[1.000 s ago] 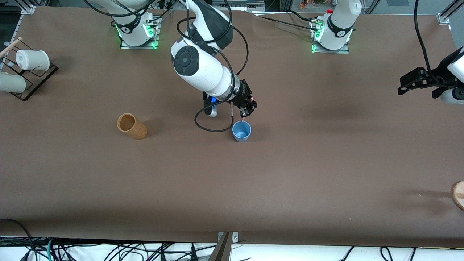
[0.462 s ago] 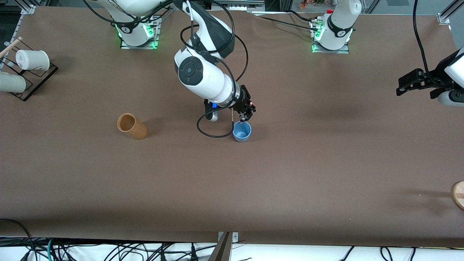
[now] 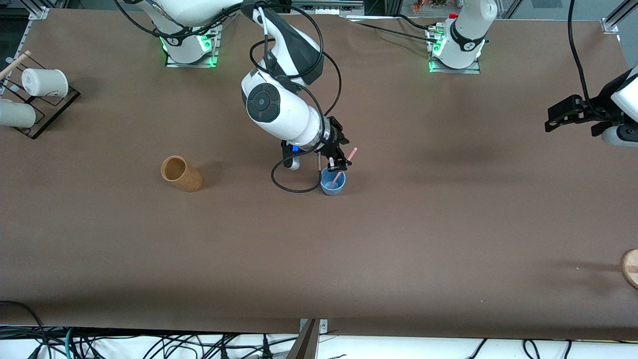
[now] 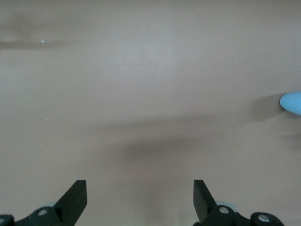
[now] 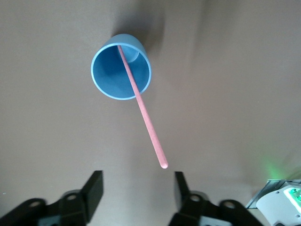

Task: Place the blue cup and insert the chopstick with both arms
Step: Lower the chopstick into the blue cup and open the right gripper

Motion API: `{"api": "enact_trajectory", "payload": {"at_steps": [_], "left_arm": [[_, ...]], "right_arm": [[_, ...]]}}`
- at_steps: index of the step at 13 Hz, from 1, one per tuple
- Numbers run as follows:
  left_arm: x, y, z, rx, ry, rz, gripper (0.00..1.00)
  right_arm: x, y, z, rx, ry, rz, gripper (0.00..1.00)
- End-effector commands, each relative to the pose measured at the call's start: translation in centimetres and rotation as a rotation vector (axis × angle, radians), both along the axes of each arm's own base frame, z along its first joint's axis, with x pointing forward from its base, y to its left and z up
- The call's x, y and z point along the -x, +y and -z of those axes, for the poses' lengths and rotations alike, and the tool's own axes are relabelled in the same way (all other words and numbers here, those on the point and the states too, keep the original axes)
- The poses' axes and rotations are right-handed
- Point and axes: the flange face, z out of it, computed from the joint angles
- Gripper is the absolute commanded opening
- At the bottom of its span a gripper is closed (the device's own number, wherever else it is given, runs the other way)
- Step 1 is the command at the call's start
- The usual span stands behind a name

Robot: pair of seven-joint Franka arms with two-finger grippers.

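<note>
The blue cup stands upright on the brown table, about midway between the two arms' ends. The pink chopstick leans in it, its lower end inside the cup and its upper end out over the rim. The right wrist view shows the cup with the chopstick resting on its rim. My right gripper is open and empty just above the cup; the stick's top end lies free between its fingers. My left gripper is open and empty, held up over the left arm's end of the table. A sliver of the cup shows in the left wrist view.
A tan wooden cup stands toward the right arm's end. A black rack with white cups is at that end's edge. A wooden disc lies at the left arm's end, near the front camera.
My right gripper came down to the blue cup and opened. The chopstick left its grip and now leans in the cup. The left arm has barely moved.
</note>
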Motion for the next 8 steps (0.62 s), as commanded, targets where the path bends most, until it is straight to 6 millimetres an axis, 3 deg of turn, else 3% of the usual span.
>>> {"api": "enact_trajectory", "payload": {"at_steps": [1, 4, 5, 7, 8], "left_arm": [[0.1, 0.3, -0.1, -0.012, -0.007, 0.021, 1.0], [0.1, 0.3, -0.1, -0.012, -0.007, 0.021, 1.0], [0.1, 0.2, -0.1, -0.012, -0.007, 0.022, 1.0], [0.1, 0.1, -0.1, -0.012, -0.005, 0.024, 1.0], [0.2, 0.1, 0.0, -0.01, -0.002, 0.024, 1.0]], "right_arm": [[-0.2, -0.3, -3.4, 0.024, -0.061, -0.044, 1.0], [-1.1, -2.9, -8.0, 0.124, -0.142, -0.083, 1.0], [-1.7, -4.6, -9.9, 0.16, -0.185, -0.096, 1.0], [-4.1, -8.7, -10.9, 0.207, -0.196, -0.048, 1.0], [-5.1, -11.2, -13.3, 0.211, -0.224, -0.018, 1.0]]}}
